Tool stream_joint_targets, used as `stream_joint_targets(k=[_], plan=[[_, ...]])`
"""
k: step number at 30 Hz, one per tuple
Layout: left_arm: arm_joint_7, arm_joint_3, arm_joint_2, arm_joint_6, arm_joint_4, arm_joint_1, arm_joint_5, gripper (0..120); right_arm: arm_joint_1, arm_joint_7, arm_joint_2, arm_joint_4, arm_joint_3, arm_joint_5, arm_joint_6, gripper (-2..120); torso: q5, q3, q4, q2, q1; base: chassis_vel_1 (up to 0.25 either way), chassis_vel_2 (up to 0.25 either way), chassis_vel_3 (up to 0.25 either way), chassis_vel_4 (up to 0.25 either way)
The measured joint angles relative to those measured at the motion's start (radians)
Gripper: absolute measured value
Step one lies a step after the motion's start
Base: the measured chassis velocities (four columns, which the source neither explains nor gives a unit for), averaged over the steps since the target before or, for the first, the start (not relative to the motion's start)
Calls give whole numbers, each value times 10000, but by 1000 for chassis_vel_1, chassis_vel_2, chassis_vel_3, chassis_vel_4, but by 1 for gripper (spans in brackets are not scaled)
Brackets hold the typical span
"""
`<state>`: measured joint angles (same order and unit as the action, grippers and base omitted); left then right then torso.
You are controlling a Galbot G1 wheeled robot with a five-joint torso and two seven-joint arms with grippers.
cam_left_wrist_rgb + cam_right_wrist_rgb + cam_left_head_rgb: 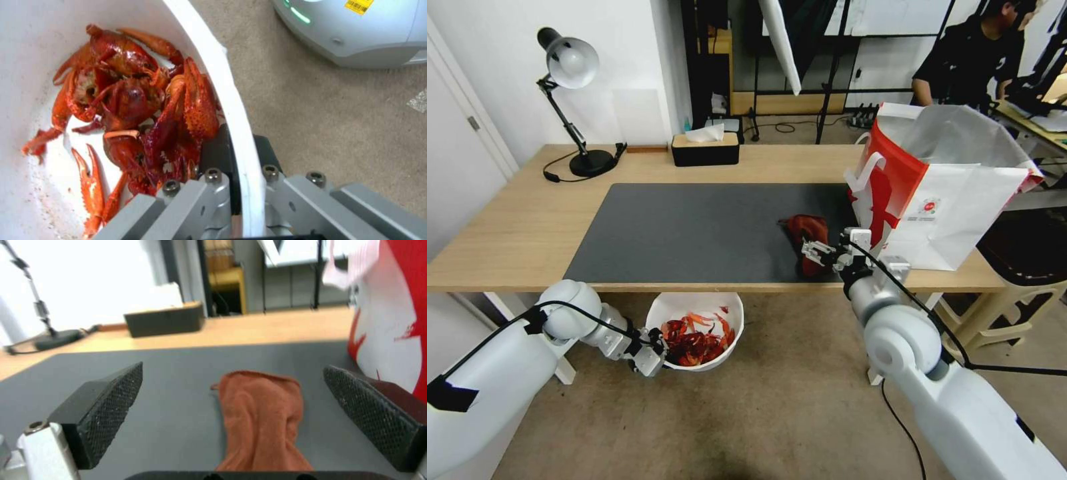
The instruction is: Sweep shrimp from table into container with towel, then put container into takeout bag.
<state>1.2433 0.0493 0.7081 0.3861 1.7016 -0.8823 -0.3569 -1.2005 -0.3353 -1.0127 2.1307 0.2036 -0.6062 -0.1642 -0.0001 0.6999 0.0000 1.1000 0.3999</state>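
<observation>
The white container [738, 328] hangs below the table's [507, 227] front edge, above the floor. It holds a pile of red shrimp [694, 341]. My left gripper [655, 348] is shut on its rim. In the left wrist view one finger [217, 154] is inside the container [213, 66] next to the shrimp [133, 100], the other outside. The rust-brown towel [807, 235] lies on the dark mat [694, 227]. My right gripper [814, 252] is open over its near end. In the right wrist view the towel [262, 413] lies between the pads [111, 403]. The takeout bag [940, 193] stands upright at the table's right end.
A black tissue box [705, 149] and a desk lamp [570, 67] stand along the table's far edge. The takeout bag [391, 323] is close beside my right gripper [236, 390]. A dark stool [1020, 247] is to the right of the table.
</observation>
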Motion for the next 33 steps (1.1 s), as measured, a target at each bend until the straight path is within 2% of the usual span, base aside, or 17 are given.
stream_joint_targets(k=[1,4,6,11,14,19,21,23,26,27,31,33], plan=[[-6,59,-12,29,38,-91,-20,0,-547,340,-12,166,151,438,461,100,0,0,-1,0,-1,0,0,0,0],[-14,110,-40,68,75,-180,-49,0,-1091,577,-82,324,338,841,897,100,2,-1,-2,1,-1,0,0,0,0],[-24,176,-90,115,216,-370,-115,0,-2055,924,-330,486,788,1546,1676,100,1,-1,0,1,0,0,0,0,0],[-38,248,-132,150,462,-659,-211,0,-3075,1280,-634,508,1244,2313,2513,100,2,-1,0,1,-1,0,0,0,0],[-48,385,-188,253,832,-1093,-391,0,-4142,1568,-924,440,1607,2926,3285,100,1,-1,-1,1,0,0,0,0,0],[-68,555,-281,358,1238,-1643,-510,0,-4894,1713,-1158,292,1816,3259,3740,100,3,-2,-1,1,-1,0,0,0,0],[-104,756,-354,552,1587,-2149,-637,0,-5306,1786,-1306,208,1866,3465,4007,100,0,-1,1,1,-1,0,0,0,0],[-132,815,-384,613,1690,-2316,-674,0,-5375,1809,-1339,200,1882,3498,4049,100,2,-2,0,1,-1,0,0,0,0],[-282,1017,-571,805,2097,-2877,-790,0,-5604,1890,-1431,157,1941,3561,4183,100,-1,0,1,1,-1,0,0,0,0],[-385,1224,-712,908,2375,-3250,-813,0,-5684,1924,-1472,89,1969,3590,4274,100,1,0,0,1,-1,0,0,0,0],[-459,1483,-846,965,2670,-3606,-719,0,-5758,1984,-1525,-10,2006,3595,4386,100,1,-1,1,1,-1,0,0,0,0],[-560,2038,-995,1060,3191,-4146,-453,0,-5823,2158,-1639,-224,2027,3595,4599,100,1,-1,1,0,-2,0,0,0,0]])
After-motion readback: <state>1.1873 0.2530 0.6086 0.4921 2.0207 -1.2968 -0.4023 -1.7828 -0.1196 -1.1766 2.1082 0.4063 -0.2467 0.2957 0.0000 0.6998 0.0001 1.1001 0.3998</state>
